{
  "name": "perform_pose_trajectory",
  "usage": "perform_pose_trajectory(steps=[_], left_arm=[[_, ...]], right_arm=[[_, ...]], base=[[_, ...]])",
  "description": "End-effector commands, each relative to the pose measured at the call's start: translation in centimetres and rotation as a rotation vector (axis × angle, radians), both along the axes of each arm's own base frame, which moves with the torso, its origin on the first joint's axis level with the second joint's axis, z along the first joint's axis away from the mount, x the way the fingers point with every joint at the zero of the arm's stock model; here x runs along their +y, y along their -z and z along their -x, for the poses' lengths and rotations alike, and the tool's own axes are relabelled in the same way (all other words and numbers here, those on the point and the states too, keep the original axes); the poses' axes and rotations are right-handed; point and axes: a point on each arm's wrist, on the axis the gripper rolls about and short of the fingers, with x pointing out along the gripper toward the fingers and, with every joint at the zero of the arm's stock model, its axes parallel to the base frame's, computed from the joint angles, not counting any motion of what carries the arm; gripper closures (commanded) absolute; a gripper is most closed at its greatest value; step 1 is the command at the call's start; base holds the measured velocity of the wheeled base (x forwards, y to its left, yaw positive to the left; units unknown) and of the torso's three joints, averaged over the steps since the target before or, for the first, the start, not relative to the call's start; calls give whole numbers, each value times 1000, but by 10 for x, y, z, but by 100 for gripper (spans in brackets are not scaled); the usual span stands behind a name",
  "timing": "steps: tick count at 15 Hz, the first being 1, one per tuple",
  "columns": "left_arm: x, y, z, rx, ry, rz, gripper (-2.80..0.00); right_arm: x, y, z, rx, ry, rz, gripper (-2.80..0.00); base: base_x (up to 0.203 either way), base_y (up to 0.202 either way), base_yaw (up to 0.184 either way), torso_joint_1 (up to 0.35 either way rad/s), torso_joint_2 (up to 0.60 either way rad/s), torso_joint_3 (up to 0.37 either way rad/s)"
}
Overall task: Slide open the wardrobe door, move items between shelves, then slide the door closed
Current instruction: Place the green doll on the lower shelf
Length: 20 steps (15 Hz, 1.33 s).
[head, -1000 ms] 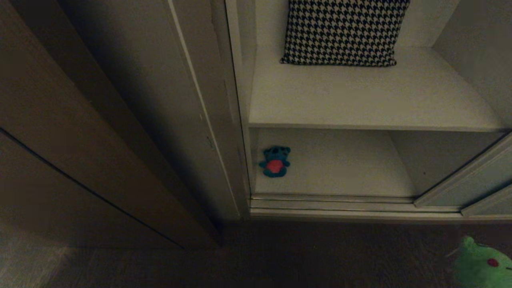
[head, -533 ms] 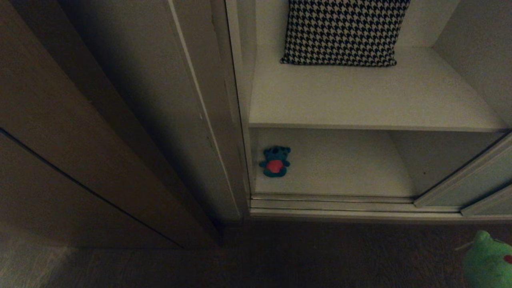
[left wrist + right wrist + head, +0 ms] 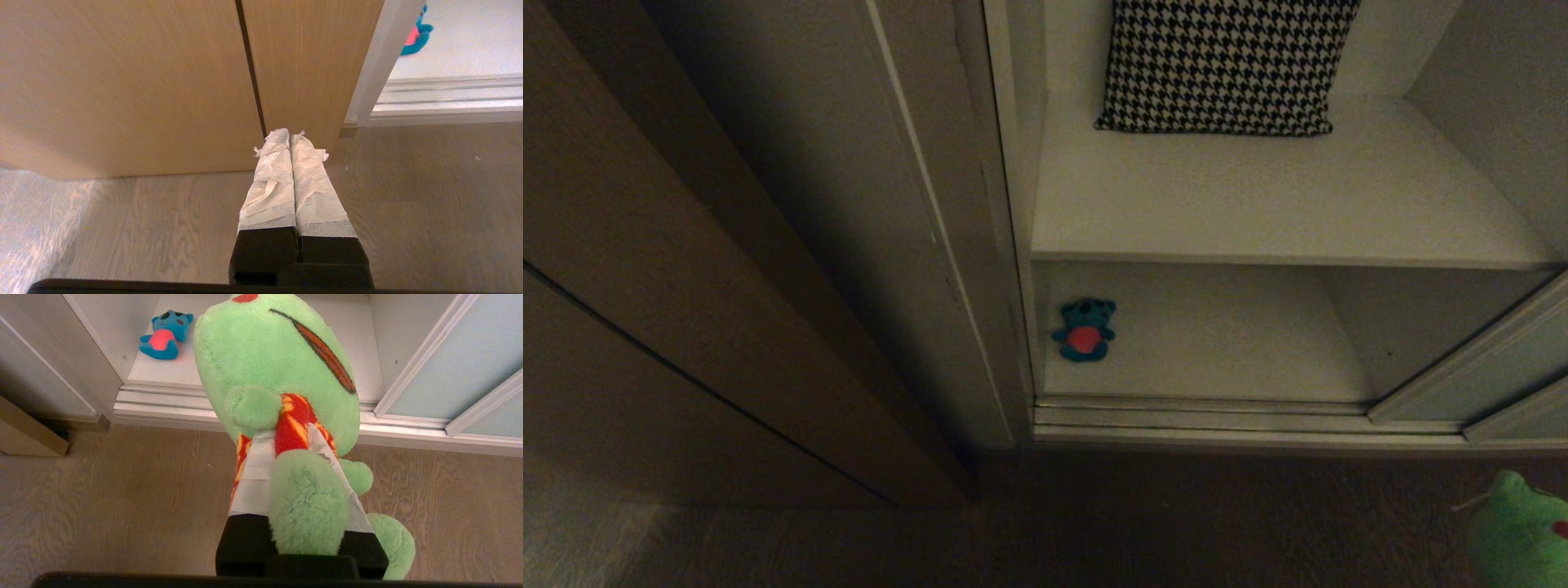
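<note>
My right gripper (image 3: 289, 433) is shut on the green frog (image 3: 282, 355), pinching its red-trimmed body over the floor in front of the wardrobe. In the head view only the frog's head (image 3: 1521, 531) shows, at the bottom right corner. The teal-blue bear (image 3: 1085, 330) sits at the left end of the lower shelf (image 3: 1225, 343). The upper shelf (image 3: 1258, 204) lies above it. The sliding wardrobe door (image 3: 1503, 367) stands pushed to the right, so the compartment is open. My left gripper (image 3: 289, 136) is shut on nothing, low over the floor before the brown panels.
A black-and-white houndstooth pillow (image 3: 1225, 65) leans at the back of the upper shelf. Brown wooden panels (image 3: 645, 286) fill the left. The door track (image 3: 1201, 412) runs along the wardrobe's foot, with wood floor (image 3: 1176, 523) in front.
The frog in my right gripper has shifted a little to the right at the corner of the head view. The bear, the door and the left arm have not moved.
</note>
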Motion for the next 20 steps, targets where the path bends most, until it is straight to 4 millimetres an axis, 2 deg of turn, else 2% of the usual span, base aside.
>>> perform_pose_trajectory(steps=[1,4,20], left_arm=[[0,0,0,2,-2,6,0],[1,-1,0,-2,-23,111,0],[1,-1,0,-2,-23,111,0]], right_arm=[[0,0,0,2,-1,1,0],[0,0,0,2,-1,0,0],[0,0,0,2,-1,0,0]], base=[[0,0,0,0,0,0],[0,0,0,1,1,-17],[0,0,0,3,3,-188]])
